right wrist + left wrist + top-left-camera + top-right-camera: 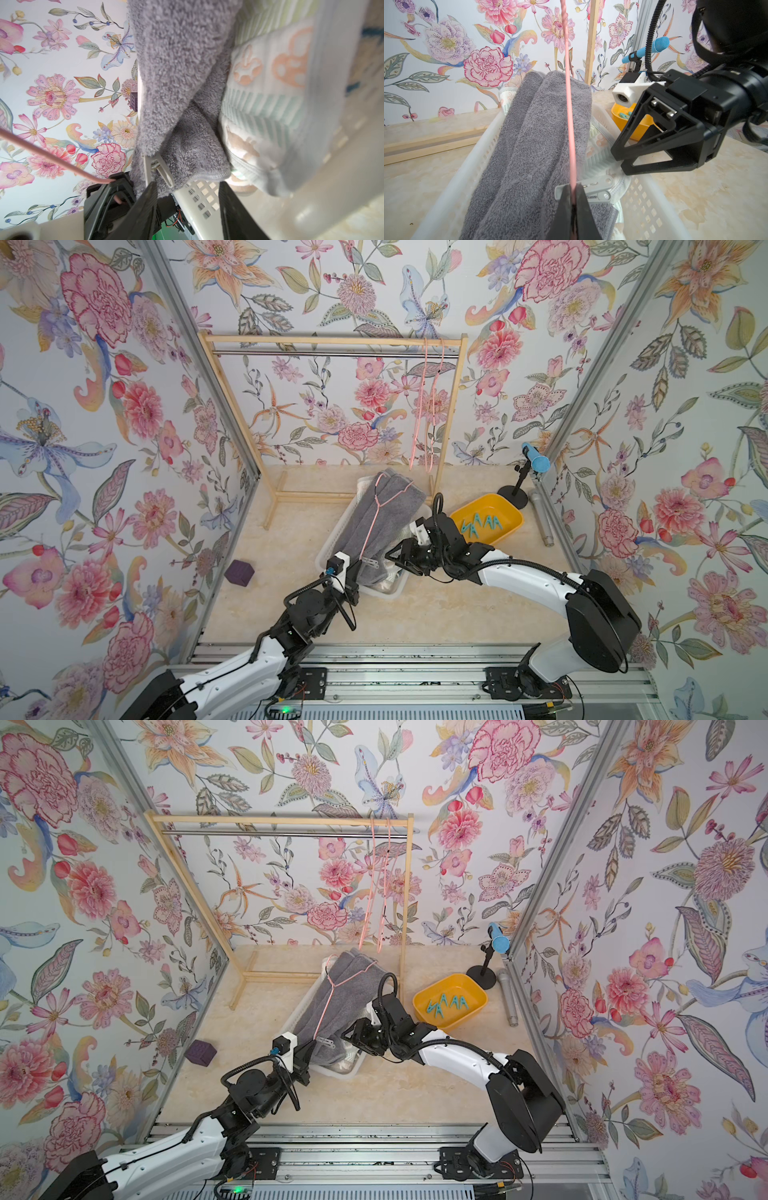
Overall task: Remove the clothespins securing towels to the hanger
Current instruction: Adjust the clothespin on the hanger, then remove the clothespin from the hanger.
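Note:
A grey towel [386, 526] [533, 135] hangs on a pink wire hanger [376, 512] [569, 104] over a white basket [328, 545]. My left gripper [573, 188] [353, 570] is shut on the hanger's wire at the towel's near corner. A pale grey clothespin [598, 186] [159, 169] [371, 562] is clipped on the towel right beside it. My right gripper [188, 187] [390, 556] is open, with its jaws just short of that clothespin and nothing between them. A peach-mint striped towel [270, 87] lies in the basket underneath. Several teal clothespins [482, 524] lie in a yellow tray [513, 512].
A wooden rack [332, 339] at the back carries two bare pink hangers [430, 406]. A blue microphone on a stand [536, 462] and a silver microphone [542, 518] are at the right wall. A purple cube [240, 573] sits by the left wall.

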`<act>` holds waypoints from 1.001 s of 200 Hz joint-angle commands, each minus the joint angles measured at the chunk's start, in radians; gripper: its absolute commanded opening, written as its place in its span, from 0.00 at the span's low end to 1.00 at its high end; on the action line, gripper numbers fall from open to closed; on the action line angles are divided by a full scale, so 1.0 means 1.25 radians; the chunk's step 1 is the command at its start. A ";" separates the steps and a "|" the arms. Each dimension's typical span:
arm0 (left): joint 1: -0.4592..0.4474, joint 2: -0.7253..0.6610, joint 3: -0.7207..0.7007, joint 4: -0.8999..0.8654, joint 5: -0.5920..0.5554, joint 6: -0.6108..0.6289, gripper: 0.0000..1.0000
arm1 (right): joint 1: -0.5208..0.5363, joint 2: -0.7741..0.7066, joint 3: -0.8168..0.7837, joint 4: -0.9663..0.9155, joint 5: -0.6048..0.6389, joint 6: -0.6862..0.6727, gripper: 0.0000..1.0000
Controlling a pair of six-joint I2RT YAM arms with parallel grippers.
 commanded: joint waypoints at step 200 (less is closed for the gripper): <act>-0.006 0.003 0.007 0.034 -0.026 0.005 0.00 | 0.082 0.011 -0.158 0.406 0.012 0.318 0.49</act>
